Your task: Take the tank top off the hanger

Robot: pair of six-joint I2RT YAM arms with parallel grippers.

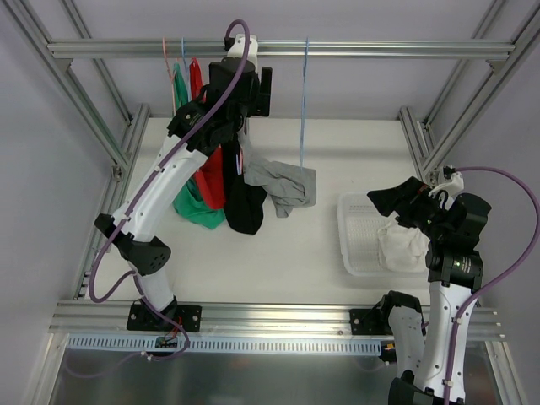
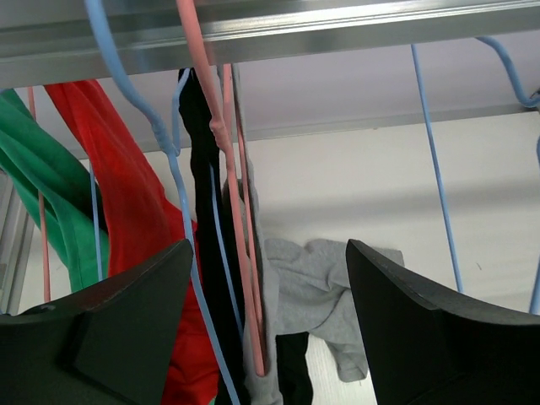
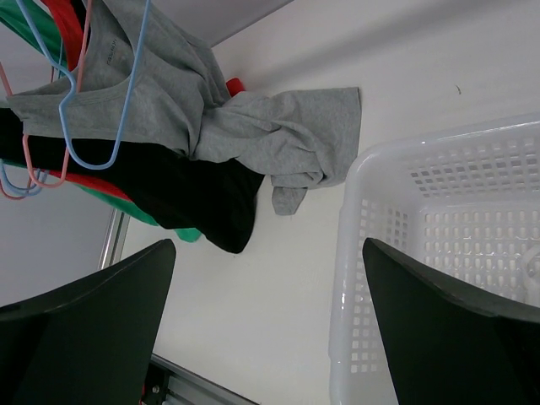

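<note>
Grey tank top (image 3: 160, 84) hangs on a pink hanger (image 3: 125, 110) from the rail (image 1: 354, 49) over the worktop's (image 1: 354, 160) far edge, with its lower part crumpled on the surface. Black top (image 3: 194, 194) and red top (image 2: 126, 211) hang beside it. Left tool (image 2: 268, 261), jaws spread, straddles the hangers. Right tool (image 3: 268, 246), jaws spread and empty, hovers by the white basket (image 3: 354, 194) at the right edge.

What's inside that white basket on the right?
A crumpled white cloth lies in the basket; the rest that shows looks bare. The right arm covers its far right corner, so that part is hidden.
</note>
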